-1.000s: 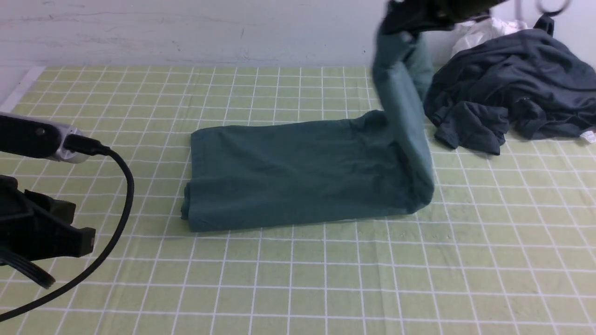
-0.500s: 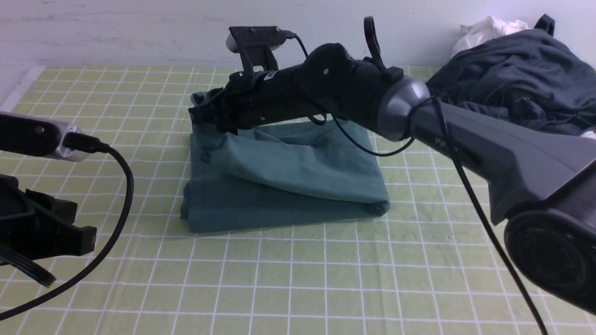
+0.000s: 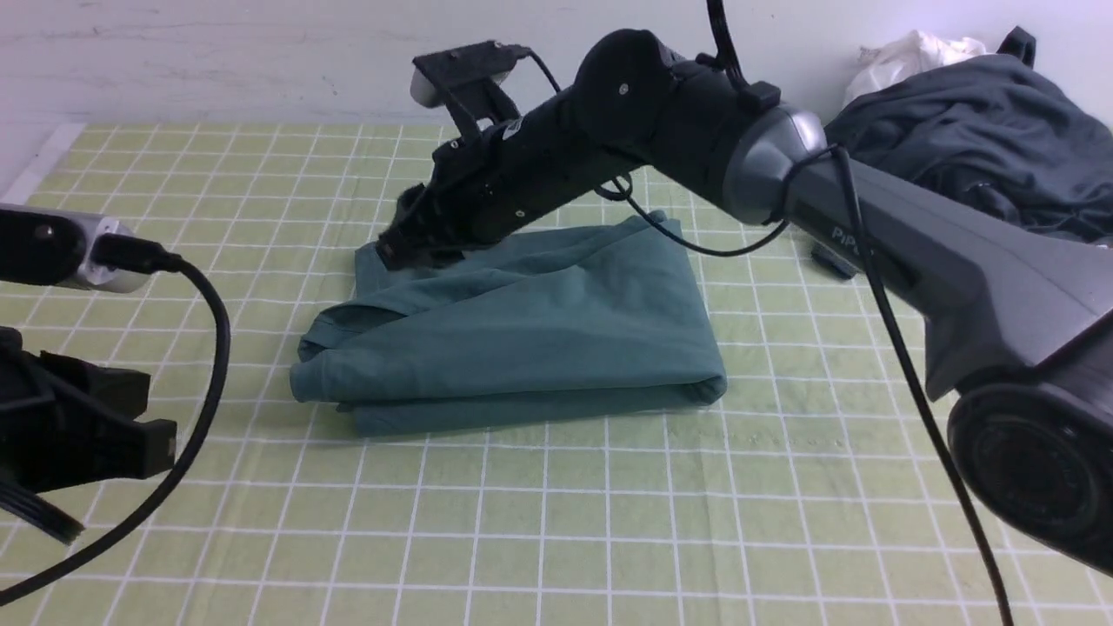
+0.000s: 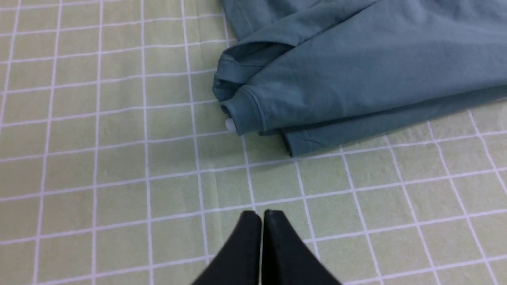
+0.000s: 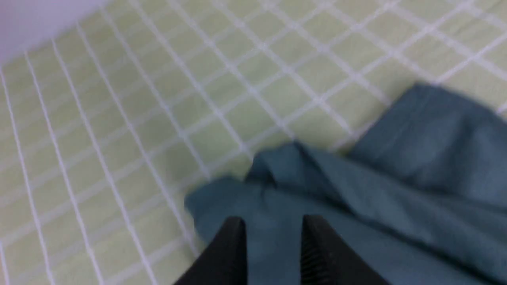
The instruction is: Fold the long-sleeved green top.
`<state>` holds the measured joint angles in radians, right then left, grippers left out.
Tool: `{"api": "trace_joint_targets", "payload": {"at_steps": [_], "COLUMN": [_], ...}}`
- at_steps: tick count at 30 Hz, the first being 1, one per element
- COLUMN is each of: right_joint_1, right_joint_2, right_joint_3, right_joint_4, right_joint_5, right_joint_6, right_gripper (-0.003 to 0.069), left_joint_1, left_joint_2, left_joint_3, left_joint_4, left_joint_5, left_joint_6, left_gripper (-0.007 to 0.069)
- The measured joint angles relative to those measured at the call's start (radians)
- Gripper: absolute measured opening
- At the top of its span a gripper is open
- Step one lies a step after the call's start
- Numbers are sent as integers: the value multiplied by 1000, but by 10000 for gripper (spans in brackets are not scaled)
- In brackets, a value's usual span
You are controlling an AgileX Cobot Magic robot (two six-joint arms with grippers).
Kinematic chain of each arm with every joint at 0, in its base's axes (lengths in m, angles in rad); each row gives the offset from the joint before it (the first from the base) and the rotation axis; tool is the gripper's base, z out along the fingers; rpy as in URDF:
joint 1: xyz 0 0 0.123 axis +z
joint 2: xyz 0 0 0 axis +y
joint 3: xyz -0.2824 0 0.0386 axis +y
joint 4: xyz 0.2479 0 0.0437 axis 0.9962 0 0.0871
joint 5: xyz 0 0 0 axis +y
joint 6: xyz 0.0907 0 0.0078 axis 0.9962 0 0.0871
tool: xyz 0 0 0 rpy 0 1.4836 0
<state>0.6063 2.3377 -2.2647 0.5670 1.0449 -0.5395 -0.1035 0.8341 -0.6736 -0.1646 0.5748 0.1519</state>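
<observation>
The green long-sleeved top (image 3: 522, 339) lies folded in a thick stack at the middle of the checked cloth. Its upper layer overhangs the lower one at the left end, where a ribbed edge (image 4: 245, 111) shows. My right gripper (image 3: 402, 248) hovers low over the stack's far left corner. In the right wrist view its fingers (image 5: 233, 241) stand apart above the teal cloth (image 5: 396, 198) with nothing pinched between them. My left gripper (image 4: 261, 215) is shut and empty, hanging over bare tablecloth a little way in front of the stack's near left corner.
A dark charcoal garment (image 3: 974, 148) is heaped at the back right, with a white cloth (image 3: 904, 52) behind it against the wall. The right arm (image 3: 869, 235) stretches across above the top. The left wrist camera (image 3: 52, 248) and its cable (image 3: 209, 365) sit at the left edge.
The right arm carried the lifted right end of the top over to the left and laid it on the stack. Its jaws have parted and the upper layer has settled, spreading leftward.
</observation>
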Motion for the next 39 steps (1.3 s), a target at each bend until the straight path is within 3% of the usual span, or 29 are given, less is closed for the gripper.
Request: {"api": "trace_joint_targets", "payload": {"at_steps": [1, 3, 8, 14, 18, 24, 25, 29, 35, 39], "right_joint_1": [-6, -14, -86, -216, -268, -274, -274, -274, -274, -274], "right_joint_2": [-13, -46, -280, -651, -871, -1217, -1327, -1592, -1929, -2173], "right_joint_3": [-27, -53, -74, -11, 243, 844, 1029, 1471, 1978, 2225], "right_joint_4": [-84, -203, -460, -464, -458, -460, -455, -410, -365, -357], "right_joint_5": [114, 173, 211, 211, 164, -216, -362, -672, -1086, -1219], "right_joint_6": [23, 61, 181, 248, 257, 257, 256, 255, 255, 255], "right_gripper": [66, 19, -13, -13, -13, -13, -13, -13, -13, -14], "left_joint_1": [0, -3, -27, -38, -38, -38, -38, -38, -38, -38], "left_joint_2": [-37, -88, -258, -393, -419, -420, -420, -420, -420, -420], "left_joint_3": [0, 0, 31, 182, 269, 315, 317, 317, 317, 317], "left_joint_4": [0, -1, -1, -2, 7, 13, 13, 13, 13, 13], "left_joint_5": [0, -1, -29, -198, -316, -338, -338, -337, -337, -337], "left_joint_6": [28, 66, 219, 286, 288, 291, 291, 291, 291, 291], "left_gripper": [-4, -4, -4, -4, -4, -4, -4, -4, -4, -4]}}
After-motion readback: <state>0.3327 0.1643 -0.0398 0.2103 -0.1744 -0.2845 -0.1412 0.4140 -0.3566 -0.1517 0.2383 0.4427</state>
